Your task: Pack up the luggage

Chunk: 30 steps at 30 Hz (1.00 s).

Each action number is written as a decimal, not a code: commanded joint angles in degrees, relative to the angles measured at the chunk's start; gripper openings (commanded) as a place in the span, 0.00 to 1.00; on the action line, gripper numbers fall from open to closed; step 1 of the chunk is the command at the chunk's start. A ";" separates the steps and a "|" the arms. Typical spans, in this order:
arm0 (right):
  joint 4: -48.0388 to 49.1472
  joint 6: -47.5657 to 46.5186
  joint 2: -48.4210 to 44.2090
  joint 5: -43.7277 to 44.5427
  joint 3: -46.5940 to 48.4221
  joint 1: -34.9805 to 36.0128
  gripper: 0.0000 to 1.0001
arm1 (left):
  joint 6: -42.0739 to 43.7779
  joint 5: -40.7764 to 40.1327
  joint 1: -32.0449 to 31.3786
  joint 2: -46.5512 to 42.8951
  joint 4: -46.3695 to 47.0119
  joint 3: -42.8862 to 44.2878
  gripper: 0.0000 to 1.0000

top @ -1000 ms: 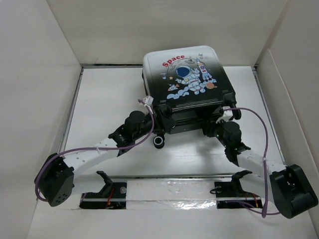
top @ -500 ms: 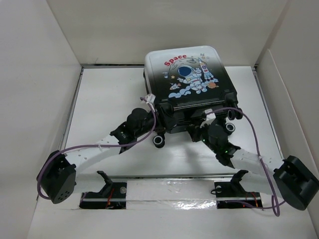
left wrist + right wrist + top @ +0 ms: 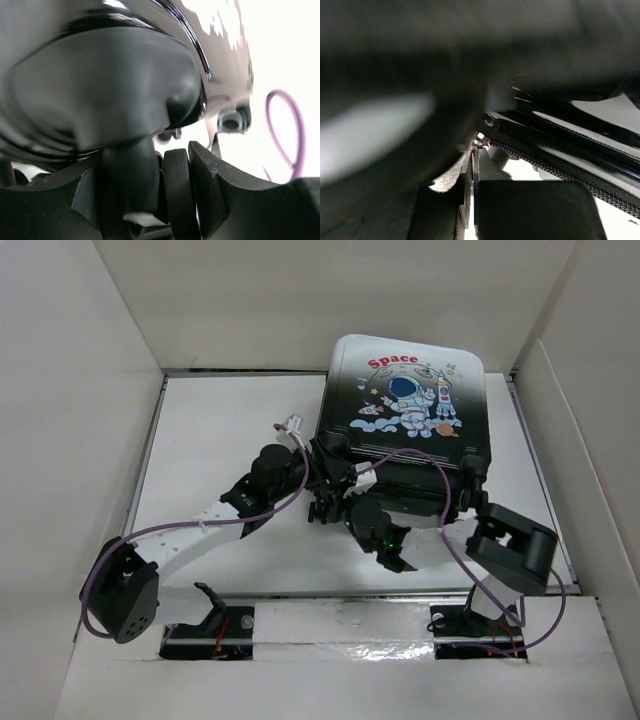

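While drawing the zipper pull (image 3: 480, 145) along the teeth (image 3: 555, 167), keep the right gripper (image 3: 472, 170) pinched shut on it and pull parallel to the seam, not outward. Brace with the left gripper (image 3: 150, 160), half-closed around the corner wheel (image 3: 177, 192), to stop the closed luggage (image 3: 410, 390), lying a little right of centre at the back of the worktop (image 3: 220, 430), from sliding.

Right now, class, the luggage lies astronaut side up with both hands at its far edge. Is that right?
No. Top external view: the left hand and right hand are at the near edge of the luggage, which does lie astronaut side up.
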 commanded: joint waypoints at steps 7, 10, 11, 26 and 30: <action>31.55 11.82 19.51 -19.56 13.95 6.91 0.00 | -7.82 -4.77 -4.35 -16.22 36.01 -13.11 0.00; 31.56 11.91 16.10 -17.81 6.83 6.91 0.06 | -5.98 -7.77 -2.94 -20.97 32.68 -16.46 0.00; 30.51 11.73 14.52 -16.85 2.13 6.91 0.12 | -5.45 -8.72 -2.24 -21.68 31.36 -17.08 0.00; -35.13 -4.77 -33.73 -19.81 -7.53 -5.89 0.77 | -2.28 -16.04 -8.38 -16.60 33.71 -24.82 0.10; -39.73 -6.37 -38.75 -26.30 -3.99 -9.52 0.32 | -2.02 -14.97 -8.39 -14.21 36.01 -23.59 0.50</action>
